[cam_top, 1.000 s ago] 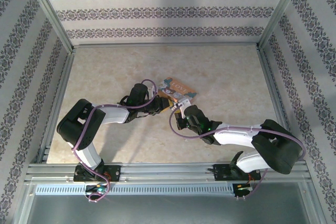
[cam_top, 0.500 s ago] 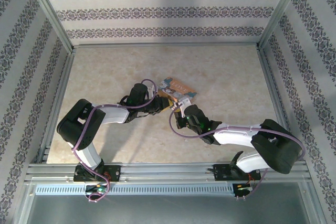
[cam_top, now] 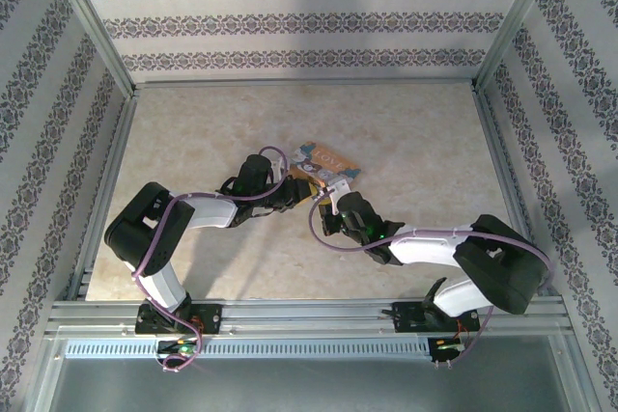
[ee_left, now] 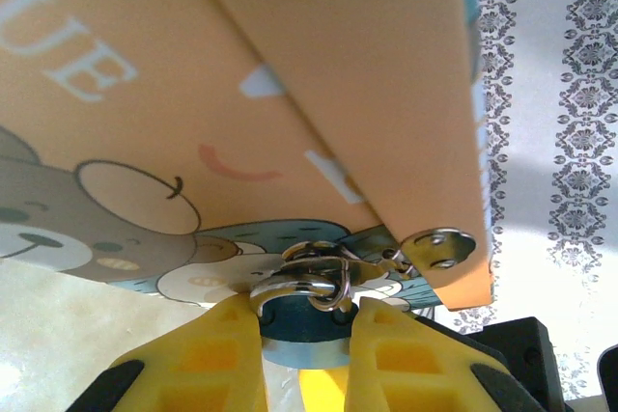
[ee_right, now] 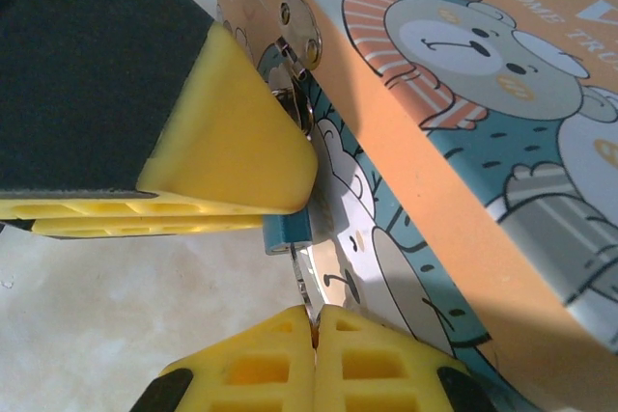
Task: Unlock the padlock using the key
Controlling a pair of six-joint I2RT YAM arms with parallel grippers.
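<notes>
Two-handed, converging on one tiny spot at the centre of the top view.

Starting at the left: clamping with the left gripper [ee_left: 306, 315], yellow fingers [ee_left: 227, 359] pressing on either side of the teal-blue body of the small padlock, just below a cluster of silvery rings [ee_left: 314, 275].

Finding right behind an orange-brown LOVE box with bear pictures, the padlock hanging on its latch. Sitting just above centre frame over the pale tabletop [cam_top: 193, 132], bearing a small riveted tab [ee_left: 439, 243] at the corner beside the rings.

Moving right: pinching with the right gripper [ee_right: 315, 330], fingertips pressed fully together at the bottom of its wrist view. Gripping, apparently, a thin silvery sliver rising from their seam, likely the key's shaft.

Judging the step in hand as seating and turning the key, not yet finished as far as can be told.

Probably best done by bracing steadily with the left and twisting slowly with the right about the shaft's own line. Avoiding any sideways pull that could bend the thin metal or drag the box, and watching the rings for release.
</notes>
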